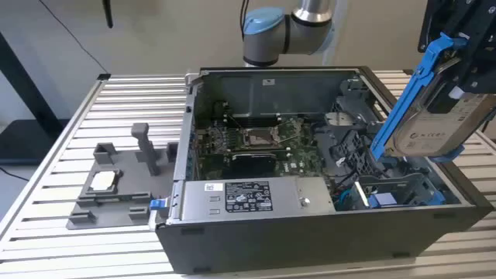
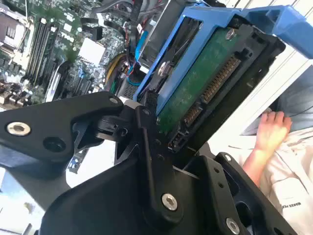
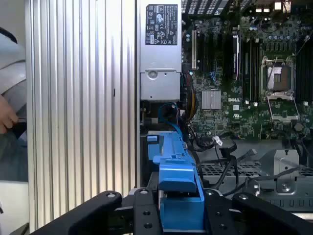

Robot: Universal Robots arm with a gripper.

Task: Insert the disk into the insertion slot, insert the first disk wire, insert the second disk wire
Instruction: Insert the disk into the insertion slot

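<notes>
The disk [image 1: 435, 125], silvery-beige with a label and a bright blue carrier, hangs tilted in the air above the case's side at the exterior view's right. My gripper [image 1: 459, 61] is shut on its upper end. In the second wrist view the disk [image 2: 205, 83] shows its green circuit board and connector, clamped by the black fingers [image 2: 149, 142]. In the first wrist view the blue carrier [image 3: 177, 178] sits edge-on in the gripper [image 3: 179, 211]. The insertion slot [image 1: 403, 187], a grey sheet-metal bay, lies below the disk at the case's near corner. Loose wires [image 1: 347, 165] lie beside it.
The dark open case [image 1: 310, 232] holds a motherboard [image 1: 259, 142] and a silver labelled power-supply box [image 1: 252, 197]. A grey fixture [image 1: 116, 186] stands on the slatted table at the exterior view's left. A person's hand [image 2: 271, 129] is beside the table.
</notes>
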